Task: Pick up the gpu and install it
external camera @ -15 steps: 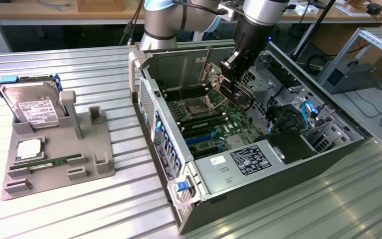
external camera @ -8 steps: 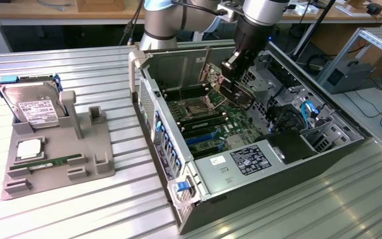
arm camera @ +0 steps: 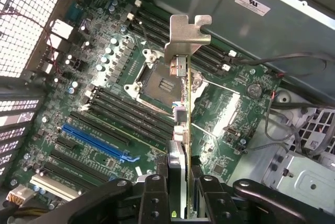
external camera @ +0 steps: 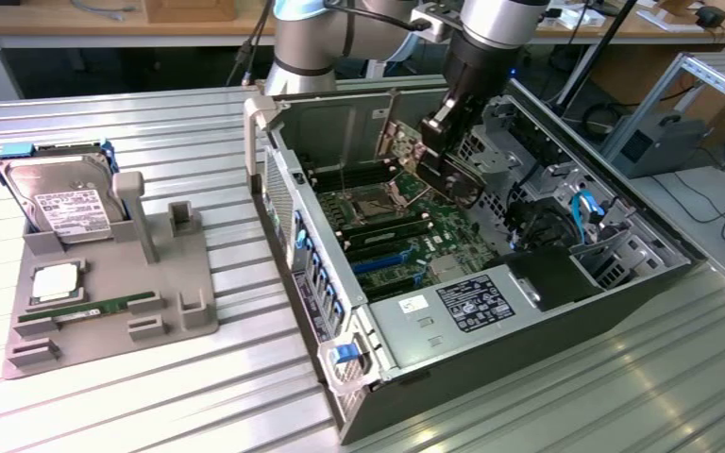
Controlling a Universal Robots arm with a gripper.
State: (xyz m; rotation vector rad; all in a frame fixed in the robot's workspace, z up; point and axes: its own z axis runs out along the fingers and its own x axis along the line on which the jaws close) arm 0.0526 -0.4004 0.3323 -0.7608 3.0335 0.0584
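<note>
End effector (arm camera: pixel 180 181) clamps the gpu (arm camera: pixel 181 113) edge-on above the motherboard (arm camera: pixel 104 103); one card face seen in exterior view.

Computer case (external camera: pixel 290 203) on table (external camera: pixel 148 123), open side up. Motherboard (external camera: pixel 388 226) inside case, on its bottom wall. Gpu (external camera: pixel 403 143) inside case, edge-on above motherboard, clamped in gripper (external camera: pixel 445 127). Arm base behind case. Fixture (external camera: pixel 124 311) on table, well apart from case, toward exterior view's left. Hard drive (external camera: pixel 67 203) and memory stick (external camera: pixel 98 307) in fixture.
</note>
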